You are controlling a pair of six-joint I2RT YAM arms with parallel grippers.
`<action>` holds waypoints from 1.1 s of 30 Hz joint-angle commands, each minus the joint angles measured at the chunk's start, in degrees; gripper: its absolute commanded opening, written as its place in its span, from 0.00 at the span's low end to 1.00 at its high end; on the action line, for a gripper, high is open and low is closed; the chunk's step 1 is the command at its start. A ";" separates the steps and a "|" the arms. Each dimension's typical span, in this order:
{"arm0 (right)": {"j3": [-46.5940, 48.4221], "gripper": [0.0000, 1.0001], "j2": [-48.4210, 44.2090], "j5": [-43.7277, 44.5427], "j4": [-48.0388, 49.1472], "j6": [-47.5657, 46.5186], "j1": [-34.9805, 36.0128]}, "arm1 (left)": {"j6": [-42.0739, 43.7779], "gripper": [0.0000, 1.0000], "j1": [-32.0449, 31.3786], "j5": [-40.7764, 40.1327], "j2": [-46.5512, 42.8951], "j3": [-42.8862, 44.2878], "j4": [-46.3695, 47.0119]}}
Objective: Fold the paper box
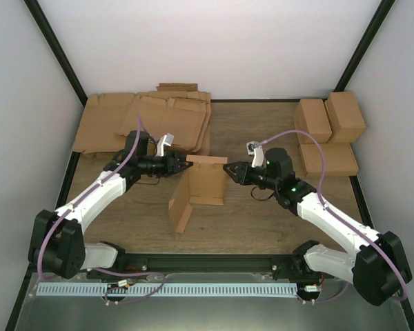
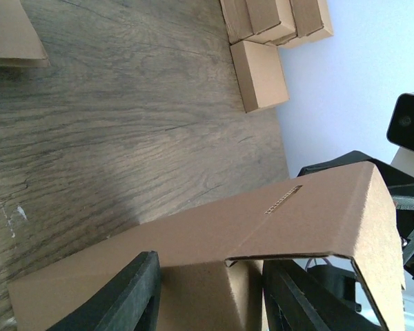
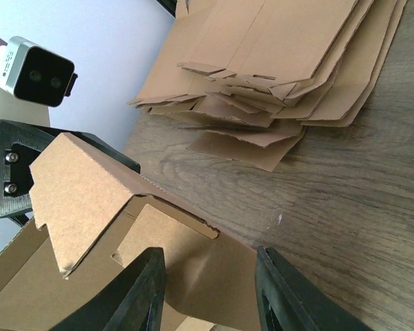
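The paper box (image 1: 200, 189) stands half-folded at the table's middle, with upright brown panels and a side flap splayed toward the front left. My left gripper (image 1: 186, 166) is at the box's upper left edge. Its jaws are open, and in the left wrist view (image 2: 210, 296) the box's panel (image 2: 276, 221) sits between its fingers (image 2: 124, 296). My right gripper (image 1: 228, 169) is at the box's upper right edge, also open. In the right wrist view (image 3: 210, 289) a box flap (image 3: 193, 269) lies between its spread fingers (image 3: 134, 293). Neither gripper clamps the cardboard.
A pile of flat brown cardboard sheets (image 1: 148, 124) lies at the back left and also shows in the right wrist view (image 3: 276, 62). Several finished small boxes (image 1: 329, 127) stand at the back right, seen too in the left wrist view (image 2: 262, 69). White walls enclose the table.
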 commanded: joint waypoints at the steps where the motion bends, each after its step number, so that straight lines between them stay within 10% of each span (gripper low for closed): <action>1: 2.72 0.38 -1.45 -0.47 -2.95 -3.06 -0.10 | 1.94 0.43 -0.50 -1.05 -0.47 1.09 -1.70; 14: 12.22 0.57 -8.65 3.69 -13.71 -23.67 -0.11 | 4.33 0.46 -0.50 -3.33 -5.33 3.27 -7.32; 25: 27.19 0.66 5.40 -0.73 -22.16 -34.52 -0.13 | 7.01 0.48 -0.46 -6.01 -11.46 3.67 -14.83; 33: 27.07 0.55 12.52 -12.83 -23.51 -36.94 0.09 | 9.99 0.45 -0.43 -5.32 -15.46 2.99 -21.05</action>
